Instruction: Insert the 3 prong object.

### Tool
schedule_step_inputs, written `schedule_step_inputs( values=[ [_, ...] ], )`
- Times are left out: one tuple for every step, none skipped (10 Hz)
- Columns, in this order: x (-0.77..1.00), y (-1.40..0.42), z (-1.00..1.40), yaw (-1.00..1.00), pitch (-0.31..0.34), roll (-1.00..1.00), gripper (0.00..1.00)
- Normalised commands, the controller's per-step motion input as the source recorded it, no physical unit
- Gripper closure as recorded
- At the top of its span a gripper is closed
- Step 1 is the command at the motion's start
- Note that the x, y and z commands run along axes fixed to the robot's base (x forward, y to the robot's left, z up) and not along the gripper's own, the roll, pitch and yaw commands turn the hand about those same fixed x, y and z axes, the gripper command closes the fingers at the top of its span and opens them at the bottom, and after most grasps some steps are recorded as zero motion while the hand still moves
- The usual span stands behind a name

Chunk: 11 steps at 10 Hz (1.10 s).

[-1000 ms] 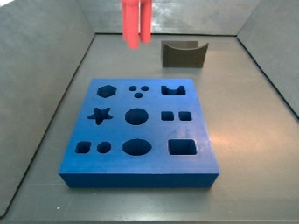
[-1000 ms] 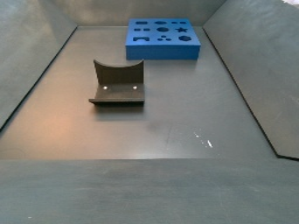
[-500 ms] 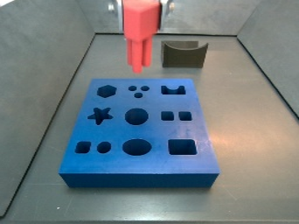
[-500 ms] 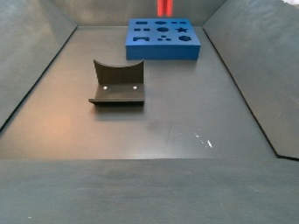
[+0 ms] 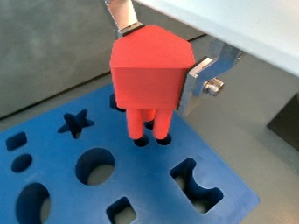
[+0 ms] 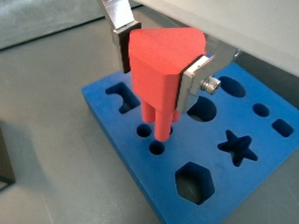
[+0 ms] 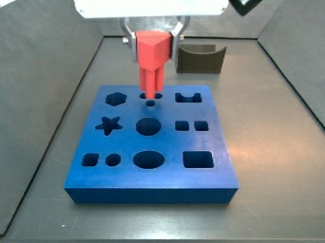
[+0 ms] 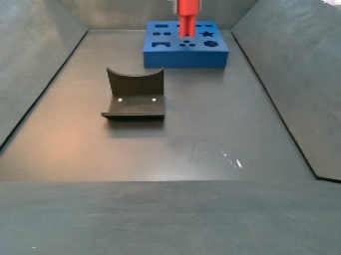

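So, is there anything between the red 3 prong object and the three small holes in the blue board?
Nothing visible. The tool holds the 3 prong object directly over the three small holes of the blue board, prongs at the openings.

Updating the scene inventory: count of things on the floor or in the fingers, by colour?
Red: 1, the pronged piece held in the gripper above the board
Blue: 1, the board
Dark grey: 1, the U-shaped block
Total: 3

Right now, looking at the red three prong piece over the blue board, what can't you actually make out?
- 3 prong object: prong tips are still just above the blue board; they are visible in both wrist views.
- Gripper: top cropped in a side view.
- Holes too small in a side view.
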Motion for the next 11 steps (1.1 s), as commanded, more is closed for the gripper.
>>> schedule_step_inputs(
  values=[
    [0.00, 0.00, -0.31, 0.34, -0.001, 0.08, 1.00],
    [0.00, 0.03, -0.26, 0.16, 0.000, 0.08, 1.00],
    [0.01, 0.08, -0.23, 0.10, 0.017, 0.09, 1.00],
    [0.00, 0.12, -0.23, 0.08, 0.029, 0.11, 1.00],
    [0.00, 0.11, -0.23, 0.07, 0.027, 0.11, 1.00],
    [0.00, 0.09, -0.25, 0.08, 0.020, 0.10, 1.00],
    [0.03, 0.05, -0.27, 0.11, 0.003, 0.09, 1.00],
    [0.14, 0.00, -0.28, 0.06, 0.010, 0.06, 1.00],
    [0.15, 0.00, -0.28, 0.01, 0.004, 0.05, 1.00],
    [0.03, 0.00, -0.27, 0.00, 0.000, 0.06, 1.00],
    [0.00, 0.00, -0.27, 0.00, -0.026, 0.05, 1.00]
  ],
)
